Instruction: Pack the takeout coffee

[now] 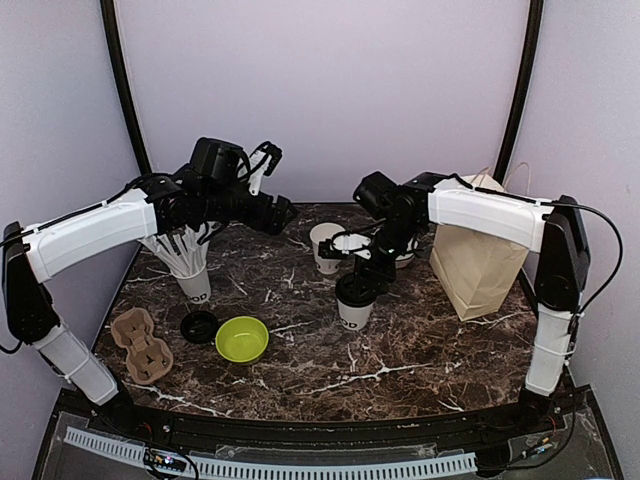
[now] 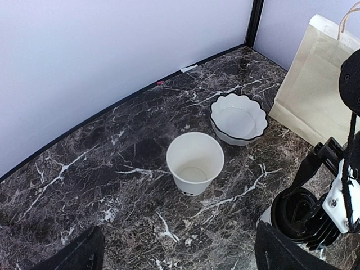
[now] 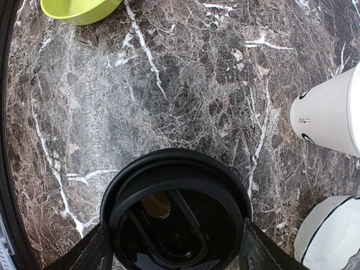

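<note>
A white paper cup (image 1: 354, 311) with a black lid (image 1: 356, 289) stands mid-table. My right gripper (image 1: 368, 268) sits on top of it. In the right wrist view my gripper (image 3: 174, 228) has its fingers (image 3: 84, 253) pressed against both sides of the lid (image 3: 174, 208). A second white cup (image 1: 327, 246) stands open, without a lid, just behind; it also shows in the left wrist view (image 2: 195, 163) and the right wrist view (image 3: 329, 115). A loose black lid (image 1: 199, 326) lies at the front left. My left gripper (image 1: 280, 212) hovers high, open and empty (image 2: 177, 247).
A brown paper bag (image 1: 480, 262) stands at the right. A white black-rimmed bowl (image 2: 238, 117) sits to the right of the open cup. A lime-green bowl (image 1: 241, 339), a cardboard cup carrier (image 1: 140, 345) and a cup of white straws (image 1: 190, 268) are at the left.
</note>
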Robot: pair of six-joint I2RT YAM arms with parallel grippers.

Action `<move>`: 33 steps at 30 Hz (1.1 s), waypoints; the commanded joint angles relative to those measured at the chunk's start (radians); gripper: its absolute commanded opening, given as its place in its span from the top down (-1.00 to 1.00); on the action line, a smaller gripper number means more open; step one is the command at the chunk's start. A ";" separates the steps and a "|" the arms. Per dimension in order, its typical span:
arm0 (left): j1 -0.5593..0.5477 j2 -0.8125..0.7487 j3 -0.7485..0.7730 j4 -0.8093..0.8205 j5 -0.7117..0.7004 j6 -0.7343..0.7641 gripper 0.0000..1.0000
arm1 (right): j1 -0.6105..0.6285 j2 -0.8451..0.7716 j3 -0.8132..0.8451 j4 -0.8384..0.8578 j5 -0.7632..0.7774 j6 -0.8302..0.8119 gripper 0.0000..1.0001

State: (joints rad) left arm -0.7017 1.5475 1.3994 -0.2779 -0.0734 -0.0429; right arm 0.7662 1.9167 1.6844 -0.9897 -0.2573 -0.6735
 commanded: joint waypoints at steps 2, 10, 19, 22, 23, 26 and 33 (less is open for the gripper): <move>0.009 -0.048 -0.016 0.002 0.004 0.000 -0.90 | 0.010 0.005 0.035 0.041 0.005 0.030 -0.43; 0.038 -0.092 -0.013 -0.070 -0.058 0.015 -0.90 | 0.017 0.124 0.224 0.024 -0.060 0.076 -0.38; 0.052 -0.162 -0.037 -0.112 -0.056 0.090 -0.90 | 0.032 0.295 0.449 -0.028 -0.045 0.129 -0.44; 0.052 -0.168 -0.033 -0.143 -0.044 0.107 -0.90 | 0.033 0.311 0.470 -0.032 -0.035 0.146 -0.54; 0.052 -0.169 -0.033 -0.148 -0.036 0.112 -0.90 | 0.033 0.309 0.470 -0.032 -0.038 0.150 -0.59; 0.051 -0.170 -0.032 -0.169 0.001 0.127 -0.90 | 0.033 0.286 0.476 -0.045 -0.065 0.165 -0.71; 0.051 -0.125 0.003 -0.223 0.144 0.194 -0.92 | 0.023 0.154 0.477 -0.102 -0.120 0.158 -0.83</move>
State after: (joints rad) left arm -0.6544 1.4055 1.3785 -0.4374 -0.0372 0.0933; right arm 0.7921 2.1979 2.1368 -1.0523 -0.3279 -0.5205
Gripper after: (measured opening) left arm 0.956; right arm 0.914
